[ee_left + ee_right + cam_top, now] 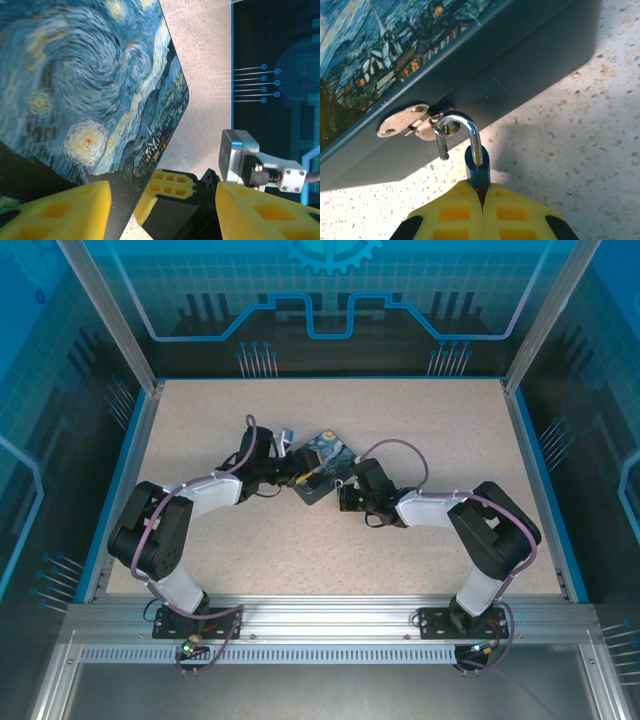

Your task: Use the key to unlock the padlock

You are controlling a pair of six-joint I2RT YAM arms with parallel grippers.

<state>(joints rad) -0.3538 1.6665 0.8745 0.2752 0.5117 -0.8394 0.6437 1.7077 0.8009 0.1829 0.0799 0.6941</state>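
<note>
The box, its lid painted in blue and yellow swirls, lies near the middle of the table in the top view, and both arms reach in to it from either side. The left gripper is at the box's left edge and the right gripper at its lower right edge.

In the right wrist view, the padlock sits in the lower centre of the frame, just off the dark side wall of the box. The right gripper's yellow fingers are pressed together around the lock's bluish body. The shackle arches up from it and hooks through the ring of the silver hasp at centre left. The shackle's shorter leg ends in the air beside the body, so the lock looks unfastened.

In the left wrist view, the left gripper's fingers stand wide apart along the bottom edge, holding nothing. The box's corner and a yellow finger of the right gripper lie between them.
</note>
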